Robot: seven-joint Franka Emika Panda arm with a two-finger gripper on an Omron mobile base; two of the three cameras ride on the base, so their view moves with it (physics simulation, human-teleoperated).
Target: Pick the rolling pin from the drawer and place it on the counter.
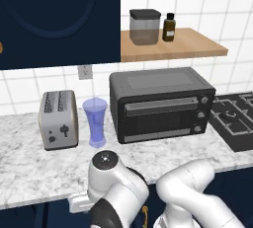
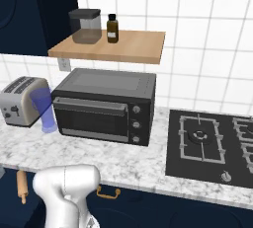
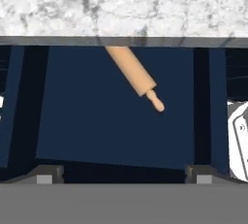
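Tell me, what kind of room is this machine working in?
A kitchen, computer-rendered: a black toaster oven and a silver two-slot toaster stand on a white-and-grey marbled stone counter, beside a black gas hob, with white wall tiles behind.

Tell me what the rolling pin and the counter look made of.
Rolling pin: apparently wood, a smooth matte light-brown cylinder with a knobbed handle.
Counter: seemingly polished stone, likely marble, judging by the white-and-grey veining and thick pale edge.

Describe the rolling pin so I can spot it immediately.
Find the marbled counter; just under its front edge is the open dark-blue drawer. The rolling pin lies slanted inside, partly beneath the counter edge. It is the light-brown wooden cylinder with a knobbed handle.
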